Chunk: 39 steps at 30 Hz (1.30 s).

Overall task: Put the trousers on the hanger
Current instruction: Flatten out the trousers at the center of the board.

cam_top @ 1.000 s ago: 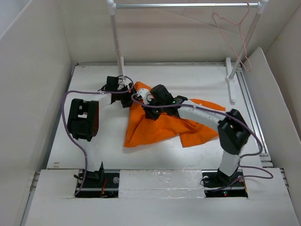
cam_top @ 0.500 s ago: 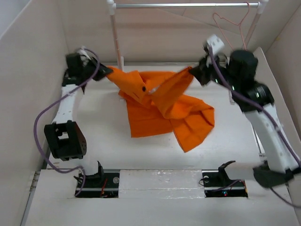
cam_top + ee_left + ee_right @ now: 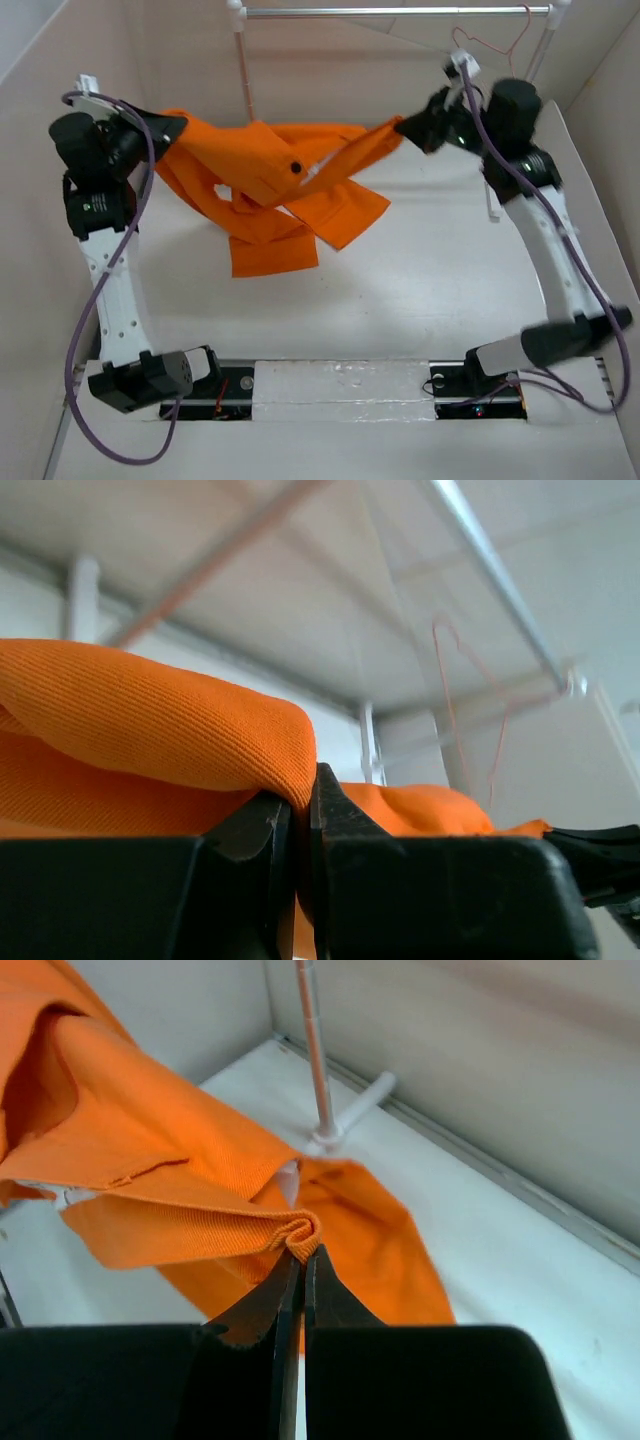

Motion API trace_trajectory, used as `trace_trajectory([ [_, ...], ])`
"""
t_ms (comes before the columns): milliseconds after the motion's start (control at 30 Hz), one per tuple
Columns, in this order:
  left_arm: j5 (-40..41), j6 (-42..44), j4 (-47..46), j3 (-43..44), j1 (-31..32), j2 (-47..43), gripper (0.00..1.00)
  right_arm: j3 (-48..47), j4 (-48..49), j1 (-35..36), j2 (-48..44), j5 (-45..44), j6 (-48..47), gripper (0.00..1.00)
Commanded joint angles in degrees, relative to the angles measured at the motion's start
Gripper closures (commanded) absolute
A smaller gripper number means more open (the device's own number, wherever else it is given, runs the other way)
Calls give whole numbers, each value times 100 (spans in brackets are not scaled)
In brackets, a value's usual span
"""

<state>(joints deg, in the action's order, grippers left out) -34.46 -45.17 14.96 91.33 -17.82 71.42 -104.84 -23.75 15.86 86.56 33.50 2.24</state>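
Pinched shut on one edge of the orange trousers (image 3: 270, 185) at 10 o'clock with the left gripper (image 3: 165, 125), and on the other edge at 1 o'clock with the right gripper (image 3: 410, 127). Stretched aloft between both, legs drooping toward centre. Hooked on the silver rail (image 3: 400, 11) at 1 o'clock, the pink hanger (image 3: 497, 62).
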Motion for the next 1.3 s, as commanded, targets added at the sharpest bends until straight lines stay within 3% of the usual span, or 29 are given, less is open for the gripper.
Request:
trace_trajectory([
  [0,-264,665,75,-772,305,-689,100,1644,-409,-301,-1912,-272,-1076,100],
  [100,542,1368,867,-1634,778,-1322,100,3554,-1102,-1101,-2965,-790,-1348,100],
  [167,493,1493,798,-2267,1034,-1682,100,4440,-1464,-1522,-3390,-1370,-1411,100],
  [200,-38,1624,641,-2460,1418,-1727,98,4628,-1805,-1524,-3696,-1720,-1402,100],
  [233,-479,1660,152,-2958,1657,-1736,87,4726,-1948,-1524,-3778,-2559,-1167,100],
  [267,-848,1721,78,-3146,1886,-1589,74,4796,-2019,-1620,-3822,-2837,-1077,100],
  [300,-1096,1791,129,-3365,2097,-1474,46,4945,-1837,-1873,-3805,-3005,-1077,100],
  [400,-1299,2212,542,-3508,2853,-938,16,4868,-1442,-2296,-3516,-3732,-1007,99],
  [433,-1396,2553,874,-3482,3090,-780,16,4850,-1301,-2359,-3315,-4380,-928,93],
  [500,-1546,2863,1227,-3447,3232,-419,17,4719,-1115,-2569,-3068,-4781,-892,68],
  [533,-1451,2943,1437,-3429,3233,-340,17,4509,-1097,-2744,-2771,-4765,-936,38],
  [567,-1319,2856,1413,-3438,3233,-304,18,4403,-1062,-2842,-2629,-4652,-962,27],
  [633,-679,2646,1151,-3324,3233,-286,18,4157,-912,-3087,-2365,-3856,-963,16],
  [800,629,1741,166,-2562,3233,406,18,4208,-859,-3036,-1977,-3403,-1006,11],
  [833,712,1731,-96,-2376,3233,634,18,4287,-825,-2975,-2012,-2863,-1128,23],
  [867,834,1722,-203,-2244,3233,1054,19,4540,-816,-2818,-2064,-2666,-1147,46],
  [900,1314,1670,-300,-1929,3233,1267,21,4708,-676,-2686,-2221,-2394,-1173,94],
  [933,1528,1660,-396,-1769,3233,1530,23,4901,-562,-2493,-2301,-1817,-1165,100],
  [1067,1943,1722,-311,-716,3233,3232,25,5403,-595,-938,-2320,-1732,-1059,100],
  [1100,1899,1731,-231,-417,3233,3499,25,5465,-692,-378,-2293,-1785,-998,86],
  [1200,1978,1652,-247,358,3347,4274,24,5579,-692,302,-2328,-2126,-682,41],
  [1267,2091,1521,-563,534,3399,4590,25,5641,-614,855,-2407,-2277,-515,34],
])
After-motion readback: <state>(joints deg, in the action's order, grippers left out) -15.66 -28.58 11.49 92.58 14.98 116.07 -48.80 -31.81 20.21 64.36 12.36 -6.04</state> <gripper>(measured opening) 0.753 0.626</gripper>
